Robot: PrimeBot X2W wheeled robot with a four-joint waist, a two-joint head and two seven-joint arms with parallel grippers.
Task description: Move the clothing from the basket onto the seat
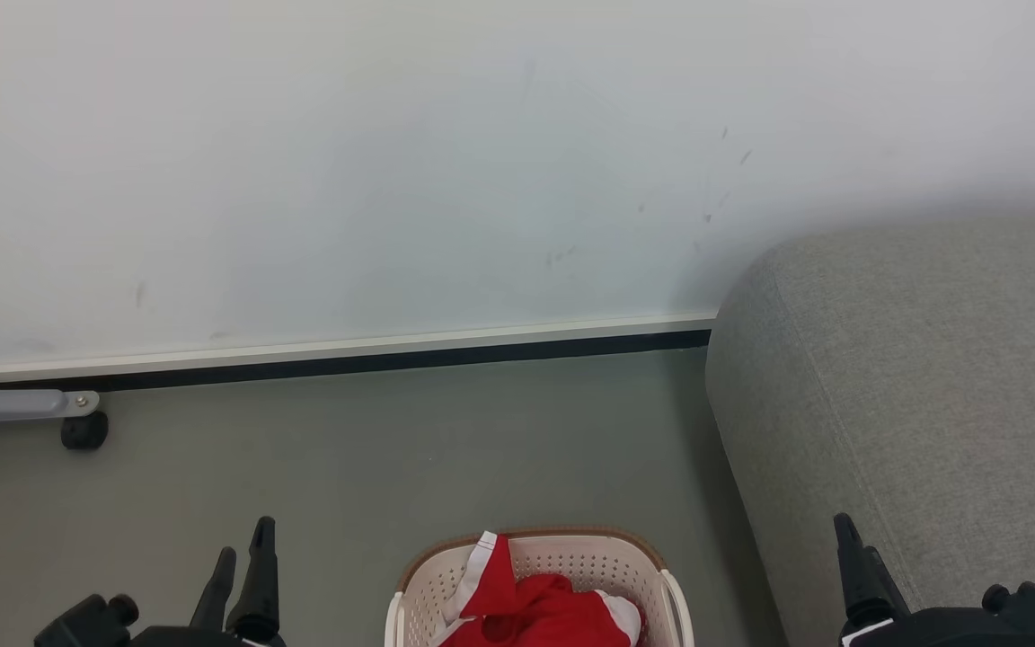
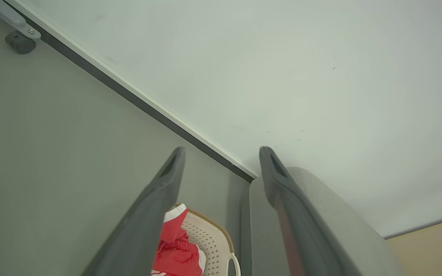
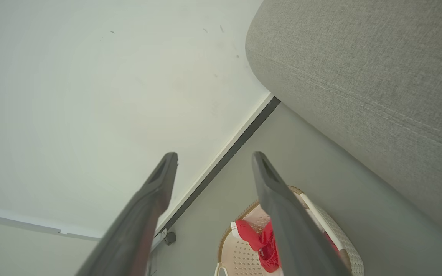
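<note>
The left gripper (image 1: 244, 539) has its jaws spread wide, holding nothing and touching nothing, with the fingers pointing toward the wall (image 1: 446, 180). Well beyond its tips and to their left, a black caster (image 1: 84, 431) sits on the floor (image 1: 392, 440). Right of these jaws, between the two grippers, stands the basket (image 1: 526, 536). The clothing (image 1: 544, 607) lies inside it as a crumpled red heap, with one white-edged strip running up toward the far rim, the same way the fingers point; the picture's edge cuts the heap, so its long axis cannot be told. The right gripper (image 1: 854, 539), right of the basket, also has wide, empty jaws, clear of the cloth. Beyond and just right of them rises the sofa (image 1: 913, 377), apart from the basket
</note>
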